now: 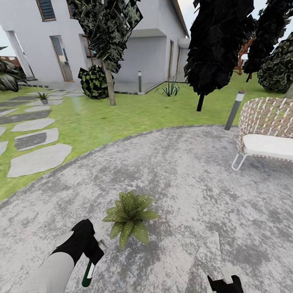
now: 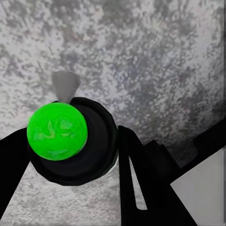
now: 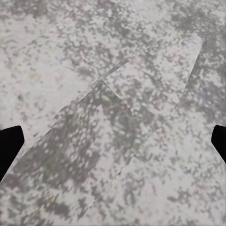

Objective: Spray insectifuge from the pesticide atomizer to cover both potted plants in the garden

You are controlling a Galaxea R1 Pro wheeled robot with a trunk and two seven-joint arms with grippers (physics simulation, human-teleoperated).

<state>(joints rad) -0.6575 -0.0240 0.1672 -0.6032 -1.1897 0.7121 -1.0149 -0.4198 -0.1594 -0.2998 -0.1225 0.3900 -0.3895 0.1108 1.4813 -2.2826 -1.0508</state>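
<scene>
The pesticide atomizer (image 1: 88, 275), a dark bottle with a bright green mark, hangs in my left gripper (image 1: 94, 255) at the lower left of the head view. In the left wrist view its round green end (image 2: 57, 132) sits between the black fingers (image 2: 137, 165), over grey paving. One potted plant (image 1: 130, 217), a low rosette of broad green leaves with pale specks on the upper ones, stands on the paved circle just right of that gripper. My right gripper (image 1: 225, 283) sits low at the picture's bottom edge, its fingertips (image 3: 9, 143) far apart over bare paving.
A wicker bench (image 1: 266, 130) with a white cushion stands at the right, with a grey bollard (image 1: 235, 110) beside it. Lawn, stepping stones (image 1: 38, 159), trees and a white house lie beyond. A small leafy plant (image 1: 42, 97) sits far off to the left.
</scene>
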